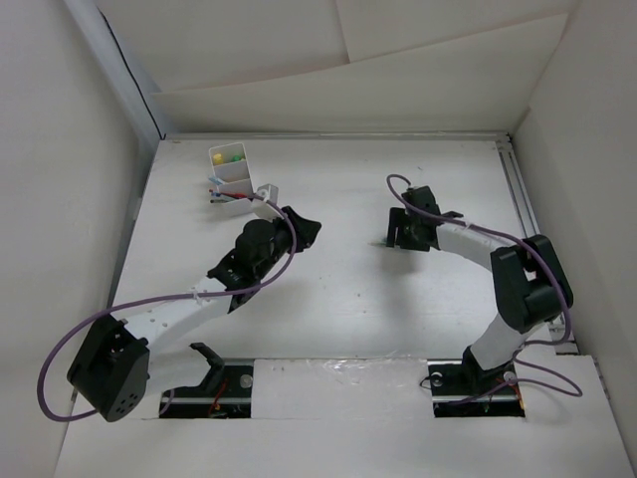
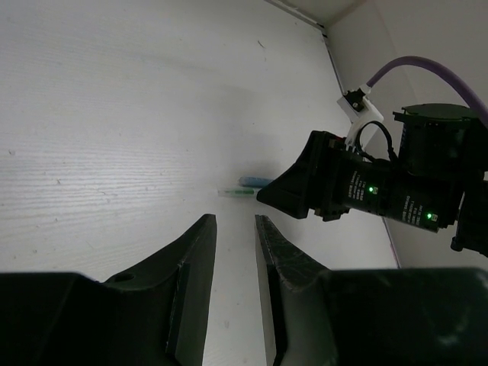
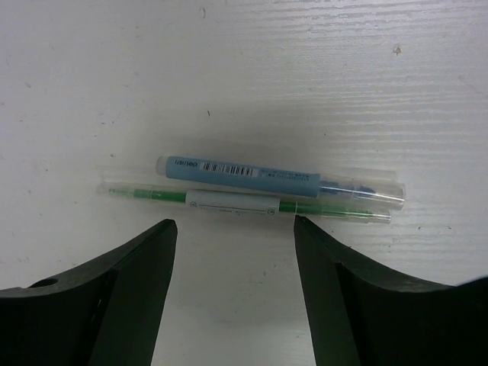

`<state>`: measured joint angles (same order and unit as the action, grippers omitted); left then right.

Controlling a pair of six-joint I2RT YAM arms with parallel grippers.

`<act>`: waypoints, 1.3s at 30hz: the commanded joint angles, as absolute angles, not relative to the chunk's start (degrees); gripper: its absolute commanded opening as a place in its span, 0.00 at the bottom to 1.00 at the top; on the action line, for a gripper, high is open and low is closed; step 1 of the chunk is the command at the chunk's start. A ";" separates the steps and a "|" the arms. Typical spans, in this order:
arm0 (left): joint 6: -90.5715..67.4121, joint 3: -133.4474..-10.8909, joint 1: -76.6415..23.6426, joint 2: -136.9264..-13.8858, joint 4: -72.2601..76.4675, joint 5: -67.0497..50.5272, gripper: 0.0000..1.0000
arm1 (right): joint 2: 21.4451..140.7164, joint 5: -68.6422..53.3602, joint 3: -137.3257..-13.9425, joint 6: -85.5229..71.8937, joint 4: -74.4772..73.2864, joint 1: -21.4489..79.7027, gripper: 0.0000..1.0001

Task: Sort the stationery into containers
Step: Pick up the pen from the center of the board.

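A blue pen [image 3: 252, 174] and a green pen [image 3: 244, 204] lie side by side on the white table, just beyond my right gripper [image 3: 234, 225], which is open and empty above them. In the left wrist view both pens [image 2: 245, 187] show, partly hidden by the right gripper [image 2: 305, 191]. In the top view the right gripper [image 1: 396, 237] hides them. My left gripper [image 2: 234, 219] is empty, its jaws a narrow gap apart, and sits mid-table [image 1: 307, 227]. The white compartment box [image 1: 246, 204] at the back left holds yellow and green pieces [image 1: 231, 156] and several pens [image 1: 221, 189].
White walls enclose the table on the left, back and right. A metal rail [image 1: 518, 199] runs along the right edge. Purple cables loop from both arms.
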<state>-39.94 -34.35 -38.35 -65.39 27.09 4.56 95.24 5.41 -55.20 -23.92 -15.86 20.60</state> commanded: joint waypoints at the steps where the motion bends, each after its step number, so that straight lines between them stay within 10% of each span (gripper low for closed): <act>1: -40.08 -33.40 -37.79 -64.60 30.15 3.69 0.23 | 95.89 4.57 -57.48 -23.38 -14.15 19.69 0.69; 17: -40.61 -33.40 -37.79 -64.60 30.15 2.81 0.22 | 91.93 8.61 -58.80 -26.00 -18.28 20.21 0.40; 25: -40.61 -33.40 -37.79 -64.07 30.67 2.72 0.22 | 91.23 15.98 -56.52 -32.08 -20.47 25.22 0.63; 39: -41.65 -32.87 -37.79 -64.69 31.47 0.09 0.22 | 83.84 20.41 -48.43 -42.01 -25.24 26.81 0.61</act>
